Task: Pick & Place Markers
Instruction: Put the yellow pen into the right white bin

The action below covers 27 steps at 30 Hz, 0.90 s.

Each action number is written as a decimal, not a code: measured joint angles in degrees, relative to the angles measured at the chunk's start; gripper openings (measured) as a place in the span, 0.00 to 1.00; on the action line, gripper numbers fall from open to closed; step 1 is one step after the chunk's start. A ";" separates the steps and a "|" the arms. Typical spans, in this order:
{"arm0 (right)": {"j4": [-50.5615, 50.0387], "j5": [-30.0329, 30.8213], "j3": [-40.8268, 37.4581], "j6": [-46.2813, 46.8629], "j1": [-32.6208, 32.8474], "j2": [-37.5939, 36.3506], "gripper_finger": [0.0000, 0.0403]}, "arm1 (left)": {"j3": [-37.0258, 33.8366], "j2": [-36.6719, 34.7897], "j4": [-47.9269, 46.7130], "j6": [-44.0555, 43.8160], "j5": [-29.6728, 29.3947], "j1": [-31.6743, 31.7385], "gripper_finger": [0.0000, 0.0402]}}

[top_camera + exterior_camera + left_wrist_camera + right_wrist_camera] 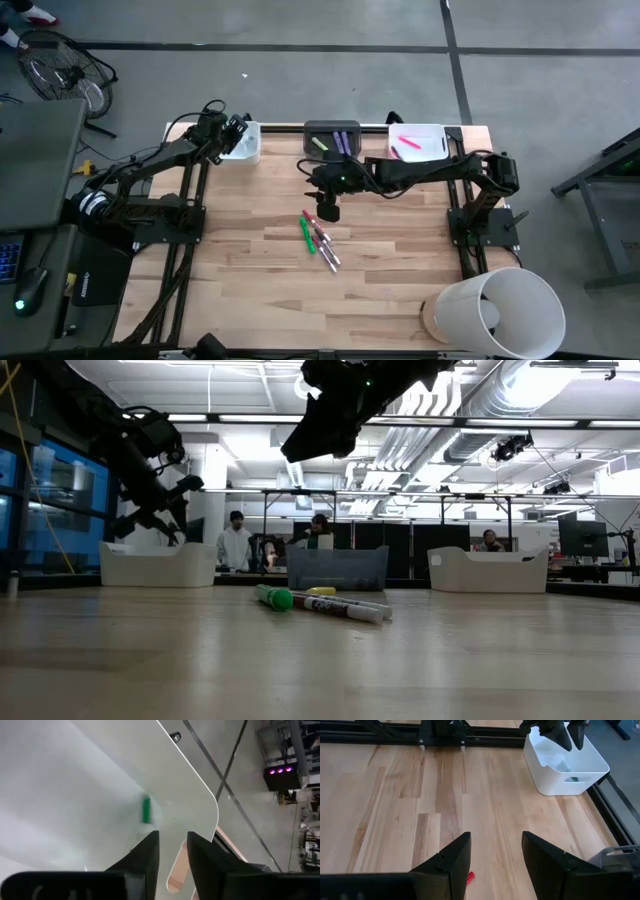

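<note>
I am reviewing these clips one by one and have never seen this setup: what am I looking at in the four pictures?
Two dark robot arms work at a wooden table. One picture looks straight down, one looks level across the tabletop, and two come from cameras on the wrists. The left claw hangs over the left white bin, open and empty; a green marker shows blurred inside that bin. The right claw is open above the loose markers mid-table, holding nothing. A grey bin and another white bin at the far edge already contain markers.

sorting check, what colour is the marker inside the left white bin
Green: a small green marker lying in the white plastic bin, clearest in the left wrist view.
</note>
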 joint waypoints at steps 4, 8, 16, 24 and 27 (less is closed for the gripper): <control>0.00 0.00 0.02 0.00 0.04 0.00 0.41 | 0.00 0.00 0.12 1.60 0.03 0.00 0.28; 0.00 -0.18 0.02 0.00 0.04 0.00 0.41 | 0.00 -0.01 0.37 7.77 0.31 0.00 0.28; -1.27 -0.01 0.04 0.22 0.04 -0.08 0.41 | 0.16 -0.09 9.82 31.72 9.95 0.00 0.28; -6.44 2.42 0.11 1.86 -0.15 -1.95 0.41 | 2.80 -0.43 10.90 50.50 28.43 -0.02 0.28; -8.24 -1.00 0.11 -3.40 -0.17 -1.86 0.41 | 2.88 -2.02 10.33 54.29 33.49 -0.04 0.28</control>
